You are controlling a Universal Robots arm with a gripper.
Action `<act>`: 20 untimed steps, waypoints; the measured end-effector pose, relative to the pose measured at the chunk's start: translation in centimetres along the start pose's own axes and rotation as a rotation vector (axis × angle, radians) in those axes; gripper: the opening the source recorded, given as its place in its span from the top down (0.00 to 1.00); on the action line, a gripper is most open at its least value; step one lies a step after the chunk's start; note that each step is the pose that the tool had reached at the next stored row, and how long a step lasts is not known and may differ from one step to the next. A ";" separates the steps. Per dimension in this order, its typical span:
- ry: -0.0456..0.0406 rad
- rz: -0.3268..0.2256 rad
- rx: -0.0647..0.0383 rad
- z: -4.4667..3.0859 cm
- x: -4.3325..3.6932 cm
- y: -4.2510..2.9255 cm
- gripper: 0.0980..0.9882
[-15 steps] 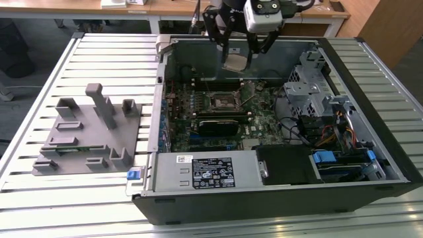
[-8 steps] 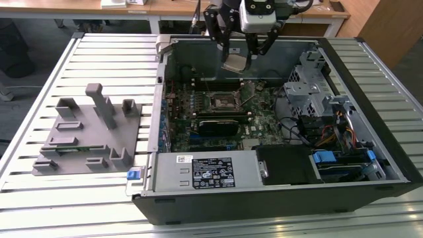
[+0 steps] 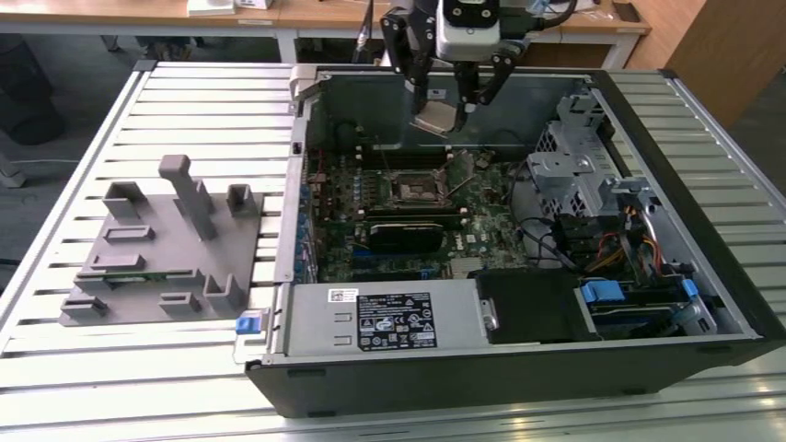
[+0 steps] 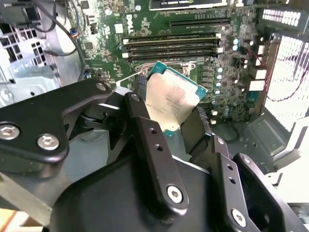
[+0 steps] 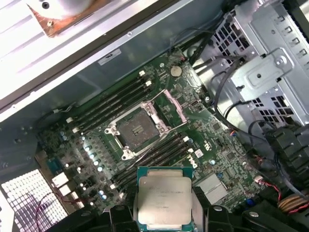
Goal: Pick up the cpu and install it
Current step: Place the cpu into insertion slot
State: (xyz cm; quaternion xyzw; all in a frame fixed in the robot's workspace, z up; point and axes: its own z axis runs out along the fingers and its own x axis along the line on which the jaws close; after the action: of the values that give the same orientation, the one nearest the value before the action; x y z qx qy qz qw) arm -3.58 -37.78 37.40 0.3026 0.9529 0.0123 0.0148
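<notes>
In the exterior view, the grey fixture (image 3: 160, 249) lies at 9 o'clock of the computer case (image 3: 430, 391). Inside is the open socket (image 3: 415, 190). At its 12 o'clock hangs the gripper (image 3: 448, 109), fingers (image 4: 149, 140) pinching the cpu (image 4: 171, 99) by opposite edges, above the motherboard (image 3: 473, 180).

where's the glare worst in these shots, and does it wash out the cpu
First wrist view: the vent grille and the slatted table blow out white; the cpu is evenly lit. Second wrist view: the grille glows white too, the cpu only carries a soft sheen.
</notes>
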 end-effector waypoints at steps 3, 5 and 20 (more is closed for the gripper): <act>-0.0012 0.037 0.001 0.03 0.03 0.04 0.51; -0.0019 0.060 0.001 0.06 0.05 0.07 0.51; -0.0080 0.249 0.005 0.23 0.20 0.27 0.51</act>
State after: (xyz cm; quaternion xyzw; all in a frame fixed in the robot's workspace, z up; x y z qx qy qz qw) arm -3.58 -37.44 37.17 0.4188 0.9079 0.0103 0.0162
